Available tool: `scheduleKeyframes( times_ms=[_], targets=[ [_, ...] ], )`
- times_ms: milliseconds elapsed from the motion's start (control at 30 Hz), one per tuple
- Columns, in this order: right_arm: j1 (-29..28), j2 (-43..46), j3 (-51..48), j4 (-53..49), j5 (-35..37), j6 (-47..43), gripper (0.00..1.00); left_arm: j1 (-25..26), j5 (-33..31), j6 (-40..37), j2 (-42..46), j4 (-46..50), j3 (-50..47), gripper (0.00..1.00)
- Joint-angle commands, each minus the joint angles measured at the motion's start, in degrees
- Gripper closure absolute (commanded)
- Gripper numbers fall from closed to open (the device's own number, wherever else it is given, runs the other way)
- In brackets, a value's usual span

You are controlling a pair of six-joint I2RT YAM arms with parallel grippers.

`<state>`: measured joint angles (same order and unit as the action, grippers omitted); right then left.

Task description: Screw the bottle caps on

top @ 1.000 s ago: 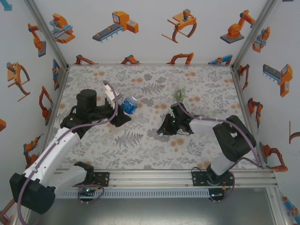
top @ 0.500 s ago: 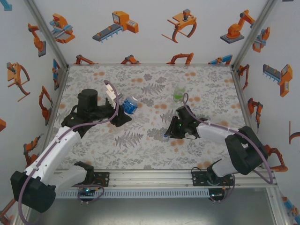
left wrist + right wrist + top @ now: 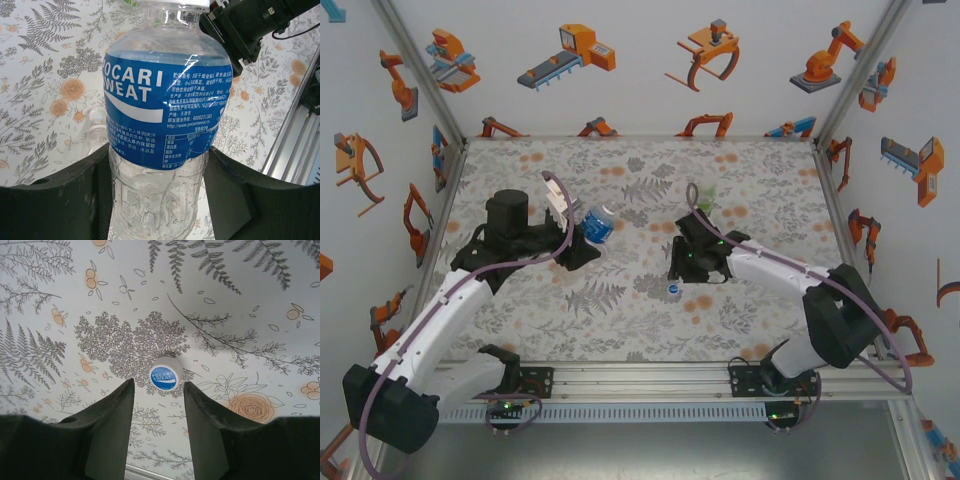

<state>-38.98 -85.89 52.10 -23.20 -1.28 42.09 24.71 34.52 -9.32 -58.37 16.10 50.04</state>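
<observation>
**Item 1, nearest: cap** (image 3: 164,376). White and round, it is lying flat on the counter (image 3: 620,320) with its blue logo facing up, near the front and right of centre. It is sitting loose and is not yet on any neck.

**Item 2: right tool** (image 3: 158,390). It is pointing down at the counter with its fingers apart and nothing between them. The cap is sitting just beyond the tips, in line with the gap. This is probably an approach for a pick-up, since the spread is leaving room to straddle the cap.

**Item 3: left tool** (image 3: 156,170). It is clamping the blue-labelled bottle (image 3: 167,110) around its clear lower body, below the label. It is holding the bottle above the counter, left of centre, with the neck leaning toward the right arm. The likely purpose is to brace the bottle so it is not spinning while a cap is being turned. Whether this neck is already wearing a cap is hard to tell.

**Item 4, farthest: green bottle** (image 3: 704,197). It is standing on the counter behind the right arm, well apart from the held bottle and apparently awaiting its turn.
</observation>
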Motion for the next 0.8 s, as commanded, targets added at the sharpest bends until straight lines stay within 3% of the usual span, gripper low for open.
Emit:
scheduleKeyframes(
  times_ms=[0,333,767],
  targets=[
    [-2.07,-2.51,3.28,-6.44,4.69,-2.64,0.55,-0.20,0.90,0.07,0.72,-0.06,1.73,1.00],
    [-5.12,-8.28,8.51,-9.60,6.90,-4.29,0.52,-0.21,0.89,0.09,0.75,0.10,1.73,1.00],
    [-6.00,-13.51,11.10,-9.03,6.71,-5.50,0.56,-0.22,0.85,0.09,0.44,0.12,1.81,1.00]
  ],
)
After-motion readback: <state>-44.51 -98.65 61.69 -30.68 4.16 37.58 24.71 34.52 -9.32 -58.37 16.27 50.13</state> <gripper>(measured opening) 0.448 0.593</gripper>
